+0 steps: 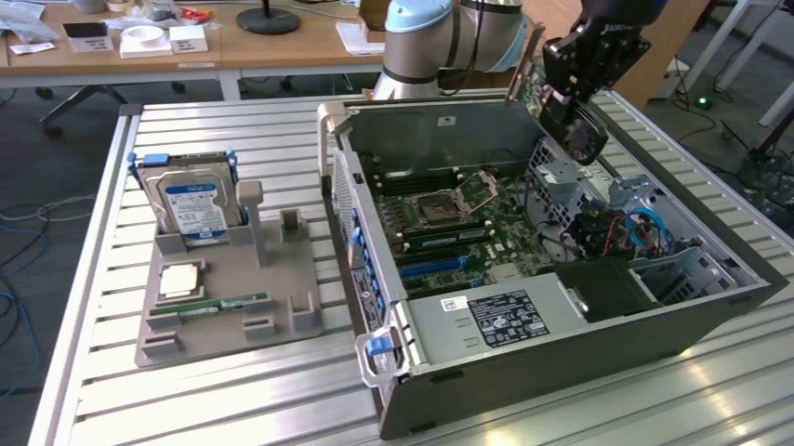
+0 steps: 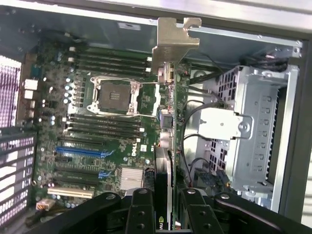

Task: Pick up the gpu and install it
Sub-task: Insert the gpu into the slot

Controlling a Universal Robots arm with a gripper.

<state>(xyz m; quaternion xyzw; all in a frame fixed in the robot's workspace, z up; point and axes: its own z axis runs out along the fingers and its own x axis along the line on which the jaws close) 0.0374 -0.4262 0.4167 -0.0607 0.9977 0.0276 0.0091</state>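
Exterior view: we see the black two-fingered gripper [image 1: 564, 88] at the end of the arm clamped on the gpu [image 1: 581, 135], a thin dark circuit card with a round fan on its face. The card hangs upright in the air over the far end of the open grey metal computer case [image 1: 694, 307], above the rim and not seated in any slot. Inside the case lies the green motherboard [image 1: 459, 223]. Well apart, toward the exterior view's left, a grey moulded tray [image 1: 223, 325] rests on the slatted metal table [image 1: 186, 409]. It carries a silver, blue-labelled hard drive [image 1: 192, 200] standing upright and a small green RAM stick [image 1: 223, 305] lying flat.

Wrist view: we look along the gpu [image 2: 165, 165] edge-on, with its silvery metal bracket [image 2: 173, 41] at the far end. The gripper [image 2: 168, 202] presses on the card from both sides, and the black fingers [image 2: 140, 214] flank the near end. Beneath it the motherboard [image 2: 97, 141] shows a square silver processor socket [image 2: 117, 95], and a perforated grey drive cage [image 2: 258, 126] stands beside it.
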